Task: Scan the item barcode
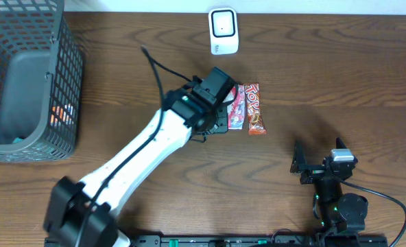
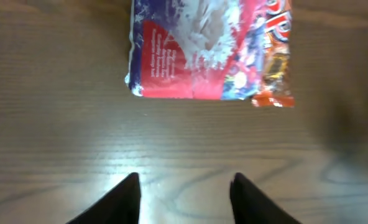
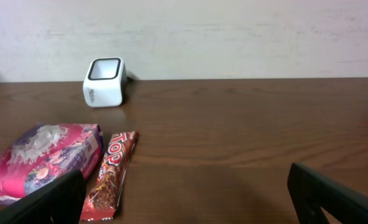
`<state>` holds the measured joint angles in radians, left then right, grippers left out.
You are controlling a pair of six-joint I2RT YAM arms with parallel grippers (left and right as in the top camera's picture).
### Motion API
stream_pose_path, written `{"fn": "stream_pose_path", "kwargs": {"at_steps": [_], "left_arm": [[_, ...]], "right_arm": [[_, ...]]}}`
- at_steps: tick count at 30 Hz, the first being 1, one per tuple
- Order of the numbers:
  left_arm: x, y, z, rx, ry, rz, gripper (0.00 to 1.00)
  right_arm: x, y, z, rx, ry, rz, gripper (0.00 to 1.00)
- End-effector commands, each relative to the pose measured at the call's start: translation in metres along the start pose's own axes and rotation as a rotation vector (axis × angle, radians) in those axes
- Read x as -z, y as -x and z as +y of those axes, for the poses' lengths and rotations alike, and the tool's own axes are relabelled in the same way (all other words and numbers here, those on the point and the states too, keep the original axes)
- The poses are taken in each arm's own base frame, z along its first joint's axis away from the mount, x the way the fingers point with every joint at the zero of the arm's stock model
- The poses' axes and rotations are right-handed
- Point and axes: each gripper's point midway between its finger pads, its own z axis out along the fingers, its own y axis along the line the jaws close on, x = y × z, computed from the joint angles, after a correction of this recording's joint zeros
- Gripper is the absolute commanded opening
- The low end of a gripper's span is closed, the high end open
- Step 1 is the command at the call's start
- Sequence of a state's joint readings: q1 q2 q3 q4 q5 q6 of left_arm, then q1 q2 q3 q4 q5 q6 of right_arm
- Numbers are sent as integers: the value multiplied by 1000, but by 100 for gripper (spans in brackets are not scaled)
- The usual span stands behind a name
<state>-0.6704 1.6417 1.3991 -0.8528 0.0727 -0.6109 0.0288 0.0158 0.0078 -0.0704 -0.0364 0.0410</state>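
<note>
Overhead, the pink snack packet (image 1: 236,106) lay on the counter (image 1: 340,68) just beside a chocolate bar (image 1: 256,108), near the white scanner (image 1: 223,31). The left end effector (image 2: 187,199) stood spread and empty just short of it; the right end effector (image 3: 190,196) gaped wide, well apart. Likely light, soft and crinkly, the packet looked best pinched at an edge. Two snacks, one scanner, one basket (image 1: 69,82).

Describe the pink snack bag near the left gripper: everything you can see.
The pink snack bag is a glossy, crinkled plastic packet, pink-red with a white picture and small print. It lies flat on the table, the candy bar against its side. The left gripper is open, short of it, not touching.
</note>
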Motion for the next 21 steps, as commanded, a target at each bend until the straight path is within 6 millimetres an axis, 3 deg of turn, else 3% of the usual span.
{"fn": "stream_pose_path", "kwargs": {"at_steps": [1, 5, 13, 21], "left_arm": [[25, 7, -4, -38, -36, -57, 50], [53, 20, 3, -26, -42, -154, 58], [125, 76, 55, 77, -18, -447, 77], [189, 130, 138, 299, 34, -718, 86]], "right_arm": [[0, -1, -2, -7, -7, 2, 99], [0, -1, -2, -7, -7, 2, 99], [0, -1, -2, -7, -7, 1, 99], [0, -1, -2, -7, -7, 1, 99]]}}
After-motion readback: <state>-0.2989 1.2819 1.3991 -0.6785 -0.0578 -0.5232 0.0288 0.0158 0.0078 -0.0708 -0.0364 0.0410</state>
